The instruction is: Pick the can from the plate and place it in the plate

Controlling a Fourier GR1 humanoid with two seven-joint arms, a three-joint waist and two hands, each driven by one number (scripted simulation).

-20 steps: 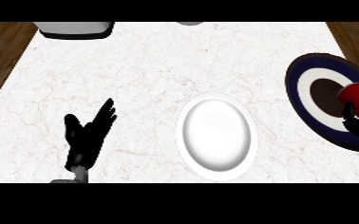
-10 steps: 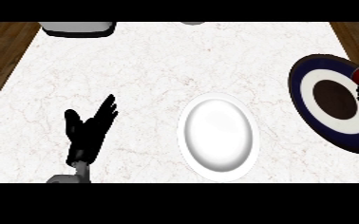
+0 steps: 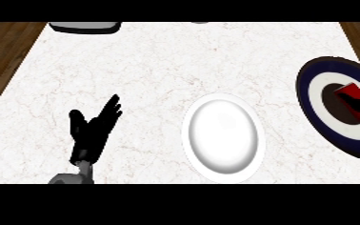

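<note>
One robot hand, the left (image 3: 93, 131), rests open at lower left, fingers up. White plate (image 3: 224, 137) just right of it on the marble worktop (image 3: 175, 62). Red can (image 3: 349, 94) sits on the blue-ringed plate (image 3: 309, 100) at right edge, no readable label. Grey tray (image 3: 84, 27) far left.

On the worktop (image 3: 175, 66), one plate (image 3: 224, 138) lies just right of the left robot hand (image 3: 93, 129). A second plate (image 3: 320, 102) lies farther right at the edge, with the can (image 3: 348, 94) on it. A tray (image 3: 84, 27) sits far behind the robot hand.
</note>
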